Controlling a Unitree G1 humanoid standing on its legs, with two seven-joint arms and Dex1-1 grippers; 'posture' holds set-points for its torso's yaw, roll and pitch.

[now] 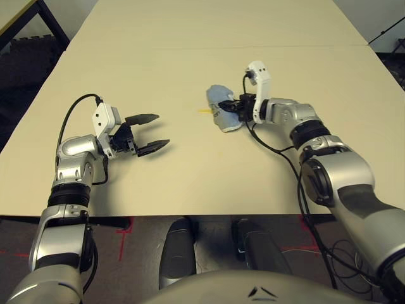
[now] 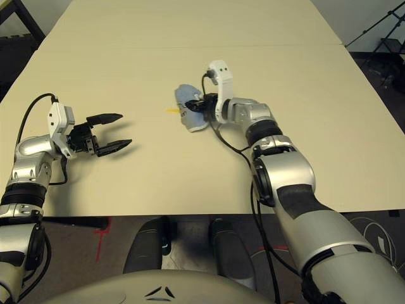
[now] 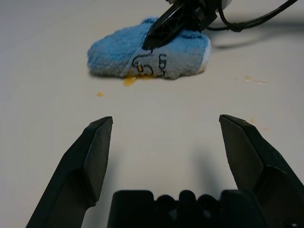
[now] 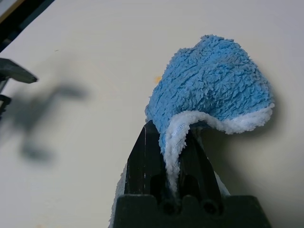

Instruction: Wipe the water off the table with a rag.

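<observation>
Rag (image 1: 223, 107), one, pinched in right claw (image 4: 167, 147); several water spots (image 3: 129, 81).

— What does the right gripper (image 4: 167, 156) hold?
— The rag (image 4: 209, 90), its whitish edge pinched between the two black fingers (image 4: 142, 161), the blue terry bunched above them over the table (image 4: 85, 42).
— Anything else on the cream surface?
— A small orange spot of water (image 4: 157, 80) just beside the rag, and a blurred dark shadow.

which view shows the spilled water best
The left wrist view: the water shows as orange spots at the rag edge. The eye views show one faint streak; the right wrist view, a small spot beside the rag.
</observation>
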